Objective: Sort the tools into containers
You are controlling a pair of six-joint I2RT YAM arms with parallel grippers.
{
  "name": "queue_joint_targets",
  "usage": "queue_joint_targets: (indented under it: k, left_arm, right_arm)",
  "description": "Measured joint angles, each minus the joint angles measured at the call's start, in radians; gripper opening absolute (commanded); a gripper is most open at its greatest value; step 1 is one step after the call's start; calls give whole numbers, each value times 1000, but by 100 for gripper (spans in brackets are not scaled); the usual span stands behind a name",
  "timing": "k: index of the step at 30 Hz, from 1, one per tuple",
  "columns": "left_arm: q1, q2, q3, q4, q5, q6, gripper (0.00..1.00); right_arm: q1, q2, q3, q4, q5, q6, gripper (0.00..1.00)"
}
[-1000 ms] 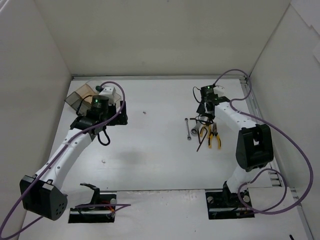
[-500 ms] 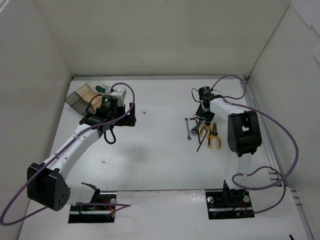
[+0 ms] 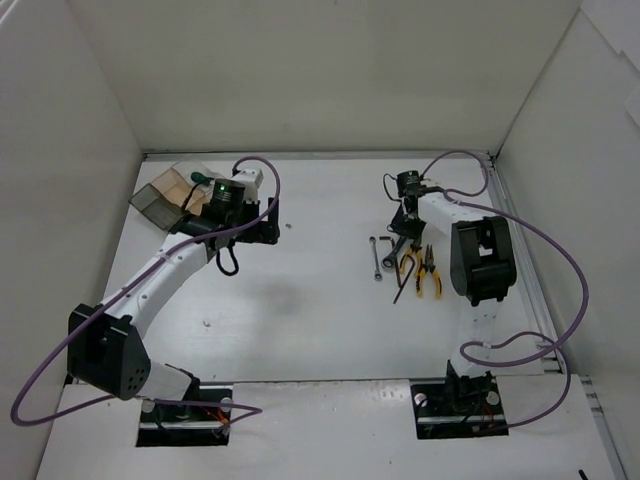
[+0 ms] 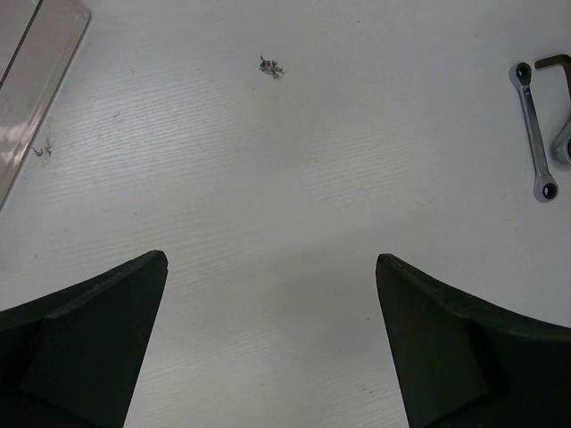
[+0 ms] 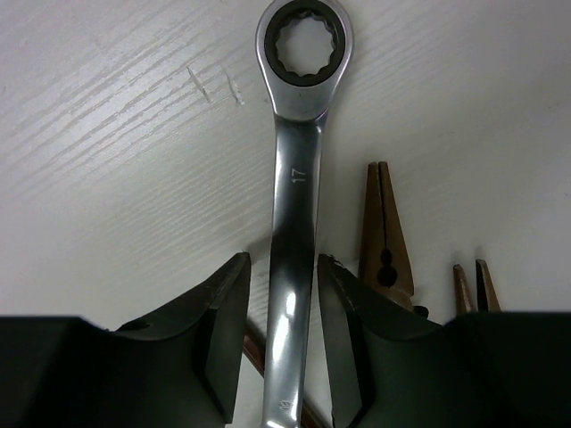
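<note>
A silver wrench (image 5: pixel 294 205) stamped 17 lies on the white table. My right gripper (image 5: pixel 281 267) is open only a little; its jaws stand close on either side of the wrench's shaft, with a thin gap on the left side. In the top view my right gripper (image 3: pixel 402 232) is at the far end of the tool pile. Brown plier tips (image 5: pixel 382 223) lie beside the wrench. Two pairs of yellow-handled pliers (image 3: pixel 408 266), a small wrench (image 3: pixel 376 257) and a thin dark rod (image 3: pixel 400 290) lie there. My left gripper (image 3: pixel 272 222) is open and empty over bare table, right of the containers (image 3: pixel 165 190).
A green handle (image 3: pixel 198 178) shows at the containers. A clear container's edge (image 4: pixel 36 80) is at the left wrist view's top left, and the small wrench (image 4: pixel 533 134) and a dark hex key (image 4: pixel 553 61) at its right. White walls enclose the table.
My left arm has swung right, away from the containers. My right arm's elbow has folded in towards the far side while its gripper stayed over the tool pile.
</note>
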Motion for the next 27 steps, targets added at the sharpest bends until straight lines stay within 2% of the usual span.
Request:
queue_joint_targets:
  k: [2,4,11,17,23,27]
  left_arm:
    - [0,6,5,0,3,5,100]
    - [0,16,11,0,7,8,100]
    - [0,63,64,-3,44,11,100]
    - [0,82,112,3,100,7,100]
    - [5,116,142,46,201,-28,98]
    - [6,149,167,86,277,-67,97]
  right_arm:
    - [0,0,0,-1,-1,-1,21]
    - [0,2,2,-3,-3,-2,0]
    - [3,22,39,-13,-6,-39,0]
    - [24,13,83,-11,14,-157,0]
    - [63,-106,64,57,-43,-284,0]
    - [110,-247,-29,159,-121,-370,0]
